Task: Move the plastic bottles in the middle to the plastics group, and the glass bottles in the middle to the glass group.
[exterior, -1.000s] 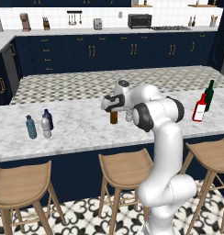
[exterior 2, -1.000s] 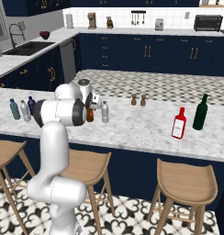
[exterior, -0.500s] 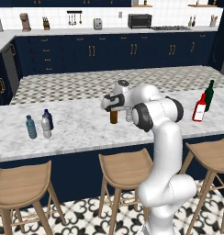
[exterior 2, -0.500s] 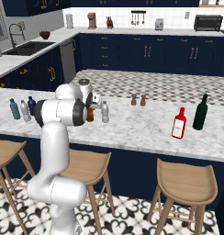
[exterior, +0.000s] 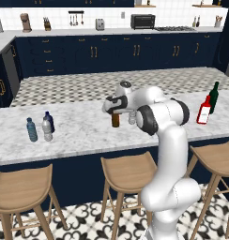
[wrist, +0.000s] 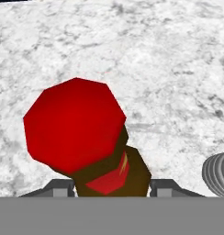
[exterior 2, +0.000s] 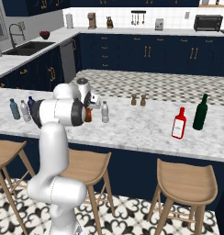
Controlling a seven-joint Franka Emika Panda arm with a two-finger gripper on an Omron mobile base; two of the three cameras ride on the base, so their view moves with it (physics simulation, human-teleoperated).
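Over the counter (exterior: 79,136) our pincer (wrist: 113,186) straddles the amber bottle (wrist: 86,137), grip uncertain; we risk toppling it.

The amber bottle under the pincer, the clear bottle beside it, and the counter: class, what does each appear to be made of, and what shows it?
The amber bottle: probably glass, dark brown and slightly glossy, with an opaque red cap. The clear bottle: likely plastic, greyish, see-through, with a ribbed body in the hand view. The counter: looks like polished marble, white with grey veining.
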